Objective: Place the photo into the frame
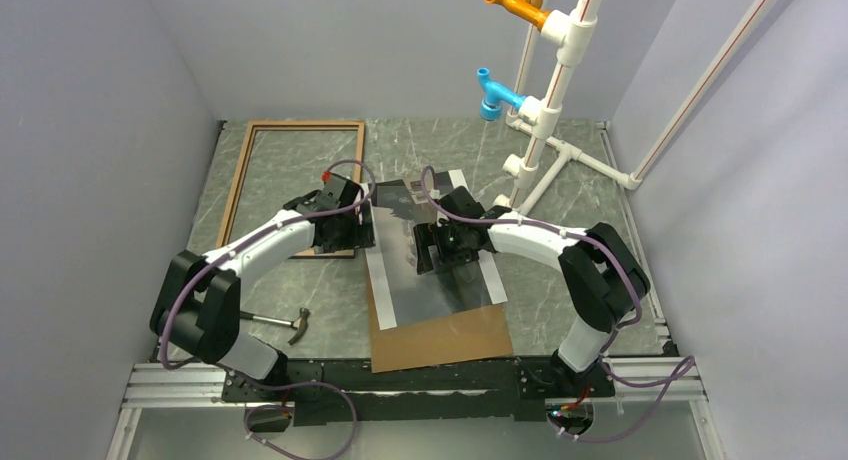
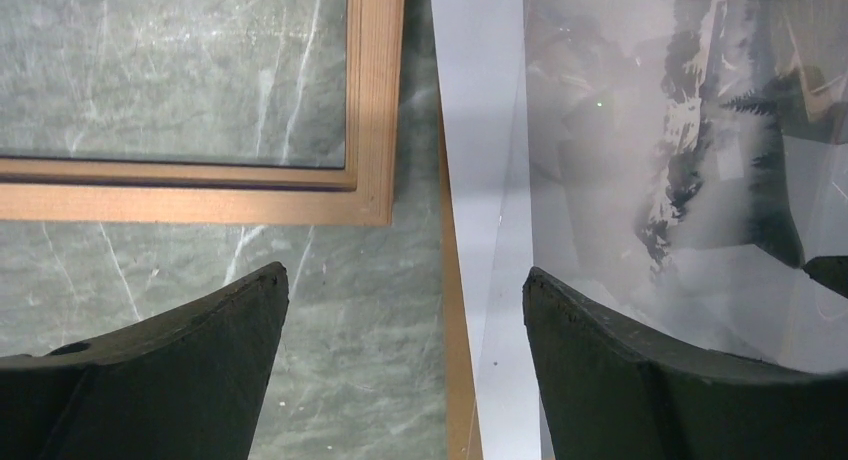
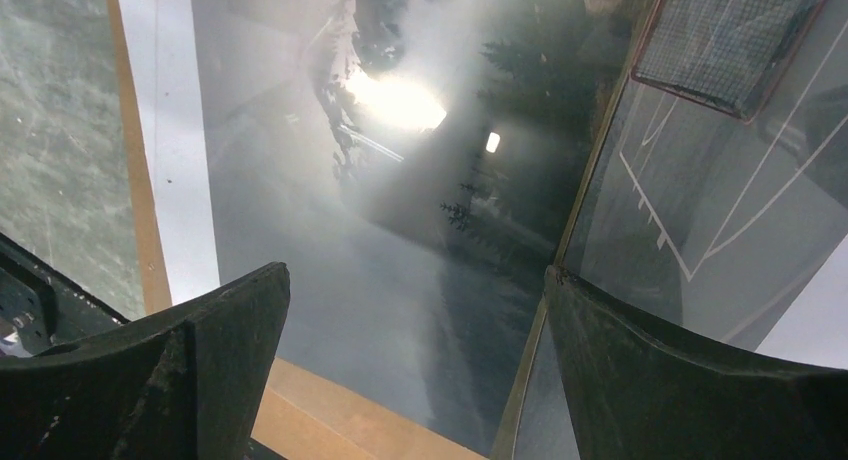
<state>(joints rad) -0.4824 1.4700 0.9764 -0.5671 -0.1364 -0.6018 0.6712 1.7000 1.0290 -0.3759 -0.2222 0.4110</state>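
1. Grey-green marbled bench [image 1: 440, 145] inside a pale-walled booth, seen from overhead and from both wrists.
2. The photo [image 1: 440, 295], a glossy grey landscape, lies face up on a brown backing board [image 1: 450, 345], directly beneath my right jaws. The frame [image 1: 305, 126] lies flat and empty, ahead of my left jaws and to their outer side, apart from the photo.
3. Left jaws: spread wide, gripping nothing. Their fingers [image 2: 180, 370] straddle the photo's left edge. The inner one hangs above the photo, just past its white band, and the frame's corner sits just ahead of the outer one.
4. Right jaws: spread as wide as they go and empty, with their fingers [image 3: 680, 380] poised over the print's dark middle.
5. I judge the step in hand to be getting a grip on the photo's edge nearest the left jaws. The print looks thin and flat, so I would bring one left finger down outside that edge, work it under the white band, and close softly to avoid a crease. The right jaws could press lightly to stop the sheet sliding.
6. Both wrist views show the thin strip of board peeping out beside the white band. Only the overhead view shows the whole frame, a hammer [image 1: 285, 322] behind the left jaws and a white pipe stand [image 1: 550, 100] beyond the right jaws. The right wrist view shows strong glare and a straight line crossing the print beside one finger. I cannot tell whether that line is a clear sheet's edge or a reflection.
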